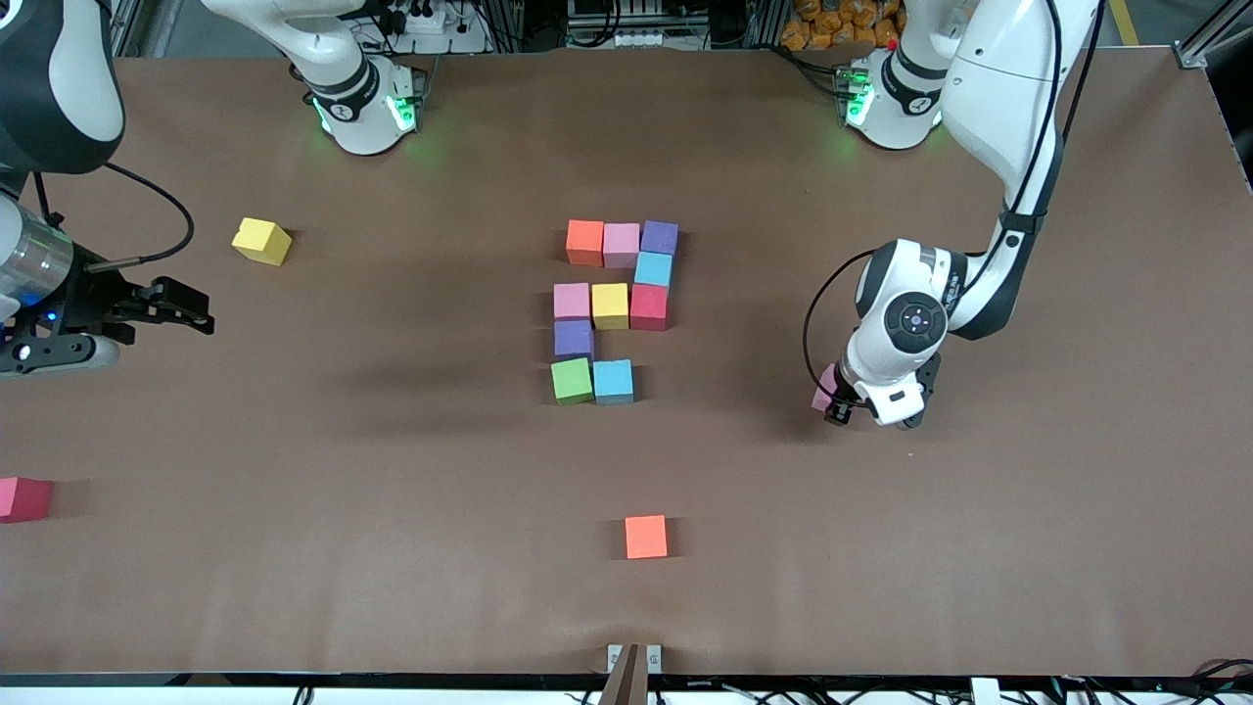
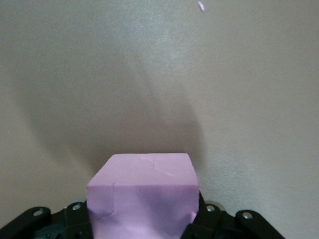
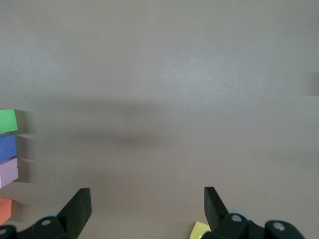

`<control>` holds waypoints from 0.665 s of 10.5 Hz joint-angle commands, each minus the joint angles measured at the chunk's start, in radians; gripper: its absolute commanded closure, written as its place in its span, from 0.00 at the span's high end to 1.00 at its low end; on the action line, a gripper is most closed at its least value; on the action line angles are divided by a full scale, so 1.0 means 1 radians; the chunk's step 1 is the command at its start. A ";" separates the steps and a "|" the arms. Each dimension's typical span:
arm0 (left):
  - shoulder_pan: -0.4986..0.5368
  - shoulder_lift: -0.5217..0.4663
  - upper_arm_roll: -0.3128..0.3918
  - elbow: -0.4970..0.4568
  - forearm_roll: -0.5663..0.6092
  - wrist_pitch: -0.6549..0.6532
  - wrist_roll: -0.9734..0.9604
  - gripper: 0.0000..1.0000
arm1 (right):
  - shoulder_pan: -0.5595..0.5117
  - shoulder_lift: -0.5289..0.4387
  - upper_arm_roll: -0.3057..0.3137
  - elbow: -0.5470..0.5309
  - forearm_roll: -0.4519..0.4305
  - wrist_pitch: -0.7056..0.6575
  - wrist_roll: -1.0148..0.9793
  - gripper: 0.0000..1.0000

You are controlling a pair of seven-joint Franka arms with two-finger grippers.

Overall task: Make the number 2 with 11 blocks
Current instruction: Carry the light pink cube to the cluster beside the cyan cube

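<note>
In the middle of the table several blocks touch in a blocky figure: an orange block [image 1: 584, 242], a pink one [image 1: 621, 245] and a purple one [image 1: 659, 237] form the row farthest from the front camera. A green block [image 1: 572, 380] and a light blue block [image 1: 613, 381] form the nearest row. Toward the left arm's end of the table, my left gripper [image 1: 832, 405] is shut on a pink block [image 1: 822, 390]. That pink block [image 2: 142, 191] fills the space between the jaws of the left gripper [image 2: 142, 226]. My right gripper [image 1: 206, 310] waits open near the right arm's end, holding nothing [image 3: 145, 191].
Loose blocks lie apart from the figure: a yellow one [image 1: 261, 241] near the right gripper, a red one [image 1: 22, 498] at the table's edge by the right arm's end, and an orange one [image 1: 646, 537] nearer the front camera than the figure.
</note>
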 commanded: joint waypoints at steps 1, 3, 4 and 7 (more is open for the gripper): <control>-0.028 -0.008 -0.011 0.040 0.020 0.001 -0.143 0.00 | -0.008 0.000 0.004 0.005 0.009 -0.009 -0.005 1.00; -0.104 -0.006 -0.011 0.046 0.016 -0.001 -0.247 0.00 | -0.009 0.000 0.004 0.005 0.009 -0.009 -0.008 1.00; -0.141 0.006 -0.011 0.075 0.011 -0.005 -0.305 0.00 | -0.008 0.000 0.004 0.005 0.009 -0.009 -0.008 1.00; -0.227 0.139 -0.020 0.300 -0.062 -0.187 -0.424 0.00 | -0.009 0.000 0.004 0.003 0.009 -0.009 -0.009 1.00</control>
